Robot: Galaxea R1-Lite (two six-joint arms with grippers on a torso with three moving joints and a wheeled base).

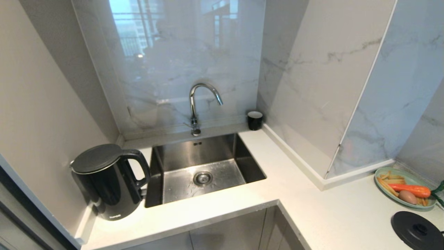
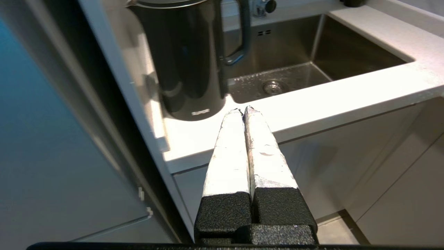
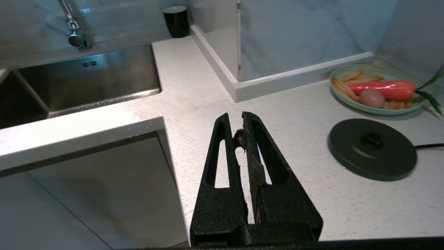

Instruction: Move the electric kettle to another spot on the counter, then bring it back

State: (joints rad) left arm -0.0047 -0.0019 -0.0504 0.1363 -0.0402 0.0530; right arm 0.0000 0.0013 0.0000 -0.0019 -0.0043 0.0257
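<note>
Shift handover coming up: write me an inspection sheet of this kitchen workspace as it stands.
Surface: white speckled counter wraps round a corner; steel sink set into it.
Job's things: electric kettle upright left of the sink, lid on, off its base.
Clutter: kettle base; plate holding a carrot, an egg and fries; black cup in the back corner.
Grippers: left gripper shut, empty, short of the kettle; right gripper shut, empty, over the counter.
Cables: black cord running off the base.
Surroundings: marble wall panels, tap, cabinet doors below.
</note>
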